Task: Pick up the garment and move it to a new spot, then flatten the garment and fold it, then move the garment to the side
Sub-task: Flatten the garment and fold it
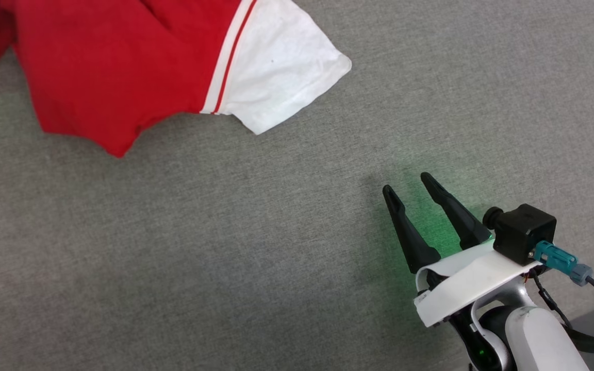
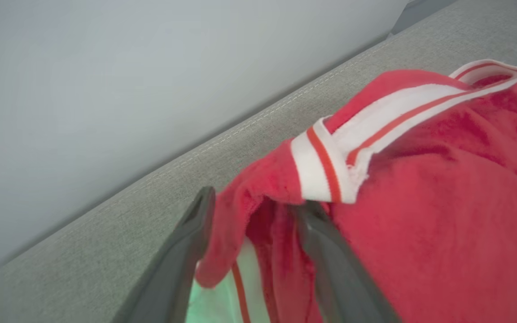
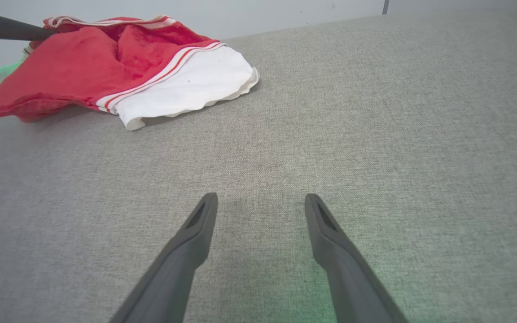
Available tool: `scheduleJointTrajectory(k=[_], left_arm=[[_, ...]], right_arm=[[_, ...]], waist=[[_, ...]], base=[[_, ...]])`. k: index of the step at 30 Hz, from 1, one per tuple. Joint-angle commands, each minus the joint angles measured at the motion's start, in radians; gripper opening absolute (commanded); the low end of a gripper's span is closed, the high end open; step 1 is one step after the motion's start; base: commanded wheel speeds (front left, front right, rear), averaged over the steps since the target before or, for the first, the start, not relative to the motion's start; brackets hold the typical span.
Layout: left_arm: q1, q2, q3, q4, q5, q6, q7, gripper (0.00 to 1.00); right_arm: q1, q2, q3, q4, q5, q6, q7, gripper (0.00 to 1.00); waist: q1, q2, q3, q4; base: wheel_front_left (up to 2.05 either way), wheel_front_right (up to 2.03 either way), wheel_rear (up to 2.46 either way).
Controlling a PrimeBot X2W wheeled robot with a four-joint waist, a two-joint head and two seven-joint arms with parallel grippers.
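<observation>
In the head view, the garment (image 1: 121, 67) lies at the upper left of the frame, its white sleeve (image 1: 281, 67) spread toward the centre on the grey upholstered surface (image 1: 225, 257). My right gripper (image 1: 406, 183) sits at the lower right, fingers spread with nothing between them, well apart from the shirt.

In the left wrist view, my left gripper (image 2: 258, 202) stands with its fingers apart, a bunched red fold of the garment (image 2: 442, 202) lying between them. The striped trim (image 2: 326, 166) is just above.

In the right wrist view, my right gripper (image 3: 260, 196) is spread over bare grey fabric, and the garment (image 3: 83, 58) is at the upper left.
</observation>
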Motion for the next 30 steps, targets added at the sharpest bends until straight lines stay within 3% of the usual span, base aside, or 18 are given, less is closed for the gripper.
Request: scheduleJointTrajectory(k=[1, 9, 20, 25, 28, 30], left_arm=[[0.003, -0.008, -0.001, 0.017, 0.012, -0.005, -0.018, 1.00], [0.022, -0.031, -0.008, -0.008, 0.012, -0.007, -0.080, 1.00], [0.264, 0.029, 0.022, -0.224, -0.114, -0.005, -0.426, 1.00], [0.426, 0.033, 0.041, -0.321, -0.117, 0.070, -0.591, 1.00], [0.526, 0.030, 0.092, -0.388, -0.134, 0.119, -0.614, 1.00], [0.590, 0.016, 0.180, -0.434, -0.103, 0.150, -0.616, 1.00]], right_arm=[[-0.010, 0.002, -0.005, 0.004, -0.006, -0.001, -0.002, 1.00], [-0.016, 0.002, -0.020, 0.009, -0.030, -0.001, 0.019, 1.00], [-0.003, 0.001, -0.125, -0.053, -0.121, -0.001, 0.153, 1.00], [-0.015, -0.017, -0.178, -0.107, -0.137, -0.001, 0.254, 1.00], [-0.031, -0.051, -0.198, -0.129, -0.128, -0.001, 0.335, 1.00], [-0.044, -0.075, -0.209, -0.139, -0.121, -0.001, 0.397, 1.00]], waist=[[0.0000, 0.0000, -0.008, 0.012], [0.0000, 0.0000, -0.059, 0.069], [0.0000, 0.0000, -0.188, 0.215], [0.0000, 0.0000, -0.229, 0.293], [0.0000, 0.0000, -0.243, 0.342], [0.0000, 0.0000, -0.247, 0.376]], base=[[0.00, 0.00, 0.00], [0.00, 0.00, 0.00], [0.00, 0.00, 0.00], [0.00, 0.00, 0.00], [0.00, 0.00, 0.00], [0.00, 0.00, 0.00]])
